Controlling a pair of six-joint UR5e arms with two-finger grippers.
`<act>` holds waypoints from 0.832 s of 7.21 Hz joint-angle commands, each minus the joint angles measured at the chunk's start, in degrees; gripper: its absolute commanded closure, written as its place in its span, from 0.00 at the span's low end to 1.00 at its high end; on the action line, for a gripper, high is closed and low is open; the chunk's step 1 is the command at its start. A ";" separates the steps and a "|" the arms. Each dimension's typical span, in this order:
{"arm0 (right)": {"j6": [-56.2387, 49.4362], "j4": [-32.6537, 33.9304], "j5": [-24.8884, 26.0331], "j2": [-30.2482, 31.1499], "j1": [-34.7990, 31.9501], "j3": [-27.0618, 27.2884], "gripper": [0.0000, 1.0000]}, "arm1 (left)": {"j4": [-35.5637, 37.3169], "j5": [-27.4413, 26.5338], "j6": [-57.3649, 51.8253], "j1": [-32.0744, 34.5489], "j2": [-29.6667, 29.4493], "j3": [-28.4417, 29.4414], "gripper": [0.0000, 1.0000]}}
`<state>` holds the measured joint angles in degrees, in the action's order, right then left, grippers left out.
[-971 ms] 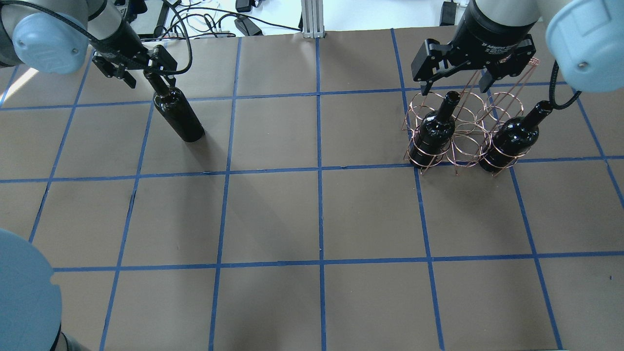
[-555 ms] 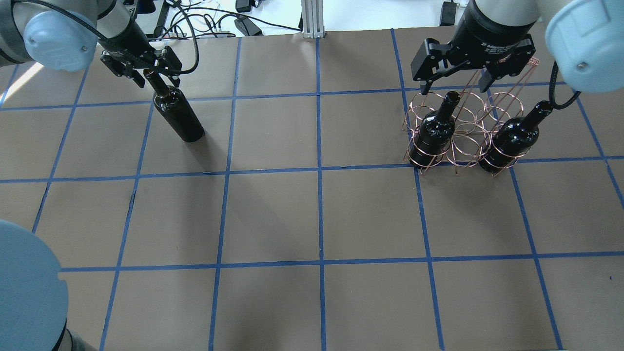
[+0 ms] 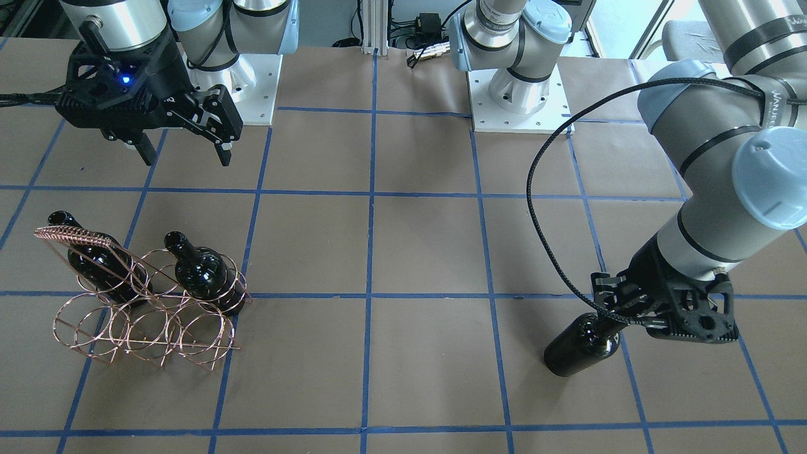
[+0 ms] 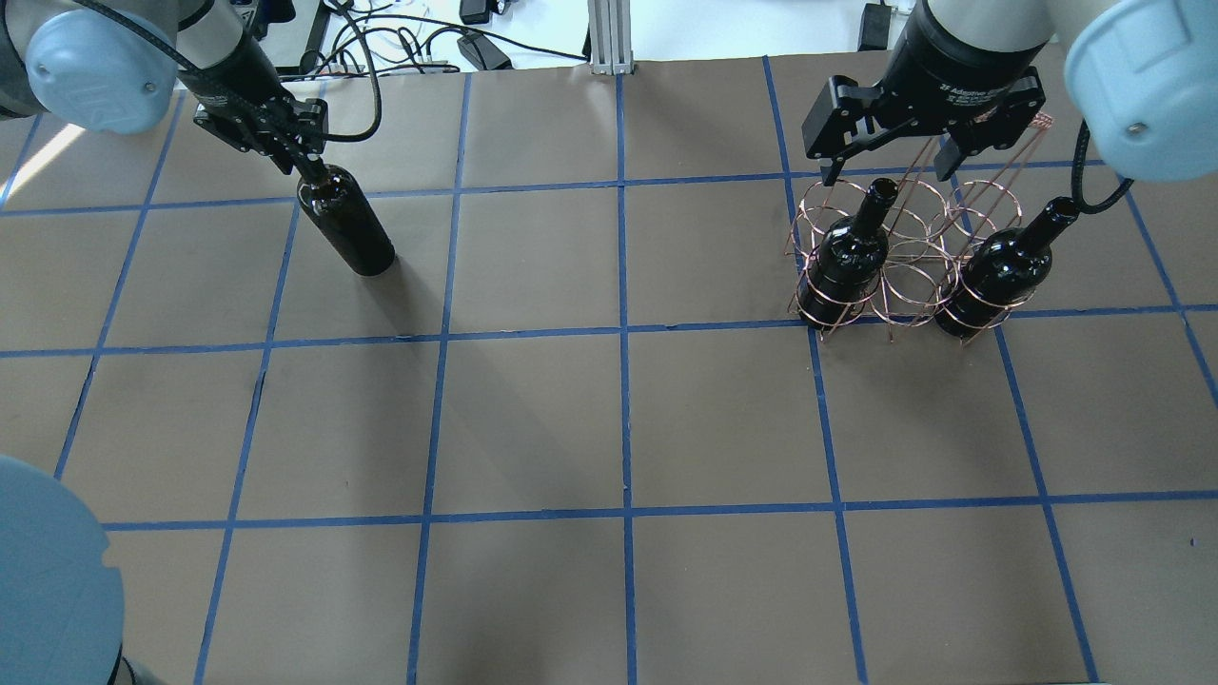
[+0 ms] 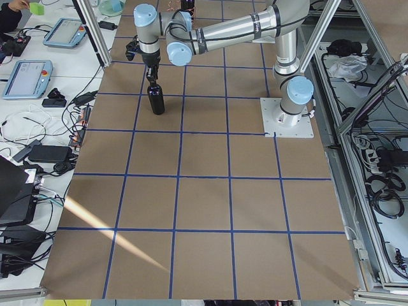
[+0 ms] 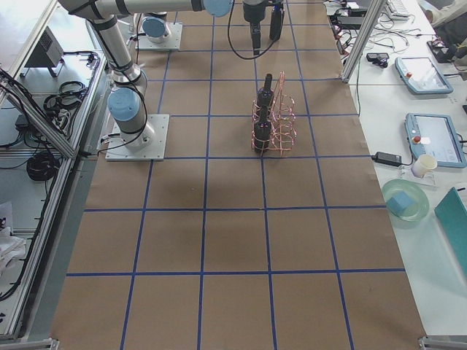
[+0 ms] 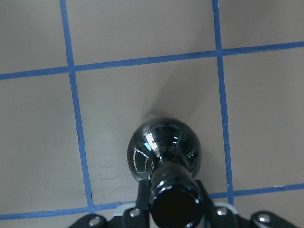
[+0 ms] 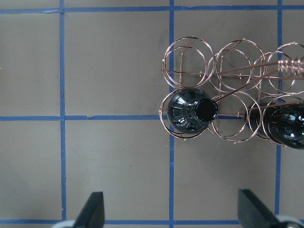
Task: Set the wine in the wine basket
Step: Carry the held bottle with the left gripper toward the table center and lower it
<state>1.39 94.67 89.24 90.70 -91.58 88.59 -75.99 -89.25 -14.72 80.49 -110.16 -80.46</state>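
Bright, even light leaves soft shadows on the table [image 4: 533,419] and glints on the wine [image 7: 142,153].

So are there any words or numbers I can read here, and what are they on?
"2F Adaptive": white print on the right gripper body, overhead view; the rest of that line is too small to read.
White lettering on the left arm, front-facing view: too blurred to read.
The wine and the two bottles in the wine basket: no labels.

Left gripper [image 4: 304,167], at 10 o'clock, points down, clamped on the neck of the wine bottle [image 4: 348,230]; right gripper [image 4: 887,174], at 2 o'clock, spread wide.
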 commanded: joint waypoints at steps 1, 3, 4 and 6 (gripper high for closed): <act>-0.07 0.07 0.06 0.00 0.00 0.00 0.00 | -6.42 0.30 0.39 0.19 3.62 -0.05 1.00; -0.07 0.07 -0.03 -0.09 0.00 0.00 0.00 | -14.32 3.97 7.11 0.98 9.76 -2.05 1.00; 0.02 0.07 -0.03 -0.09 0.00 0.00 0.00 | -15.32 5.04 11.60 1.50 14.40 -6.24 1.00; -0.07 0.07 0.06 -0.09 0.00 0.00 0.00 | -12.81 4.27 19.18 7.45 23.90 -19.41 1.00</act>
<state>1.34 94.71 89.26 90.62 -91.58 88.60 -90.36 -84.59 0.17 84.33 -91.50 -92.54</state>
